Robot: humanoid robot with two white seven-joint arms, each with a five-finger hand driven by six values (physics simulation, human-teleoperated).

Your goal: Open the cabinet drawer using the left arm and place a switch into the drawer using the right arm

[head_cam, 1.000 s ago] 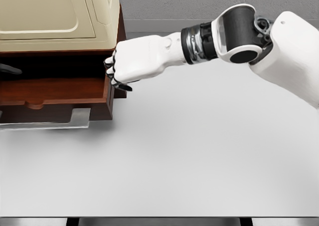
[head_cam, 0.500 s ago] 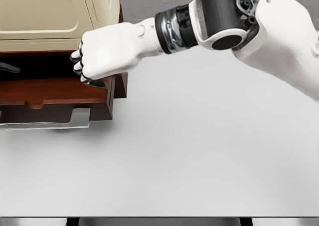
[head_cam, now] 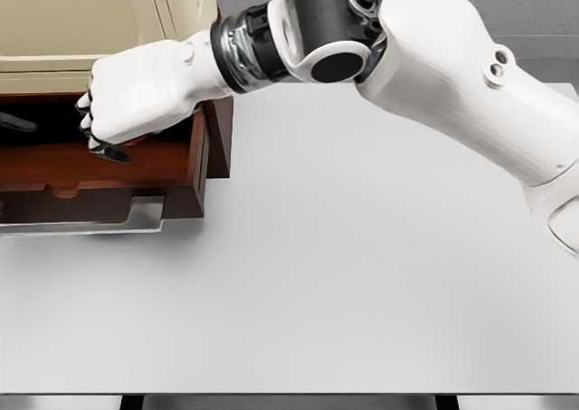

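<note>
Honestly, the switch itself is hard to pick out: at most a thin red sliver pokes from under the curled fingers (head_cam: 101, 147) of the right hand (head_cam: 136, 98), and I cannot say for sure that is it. The fist is closed tight, knuckles toward the left edge of the frame, hovering over the open drawer (head_cam: 109, 170) in the upper left, inside its right wall. The drawer stands pulled out from the dark wooden cabinet (head_cam: 220, 134), its silvery handle (head_cam: 90, 218) jutting toward the bottom left, a cream box (head_cam: 90, 21) sitting on top.

To do this step well, I'd say the hand should sink a little lower over the drawer floor before the fingers loosen, so the piece drops flat and stays clear of the front lip and side wall.

A dark shape (head_cam: 18, 122) at the far left edge, just under the cabinet top, may be the left hand's fingertips, but it is cut off and I cannot tell. The drawer's back is lost in shadow. The white table (head_cam: 362, 283) fills the rest.
</note>
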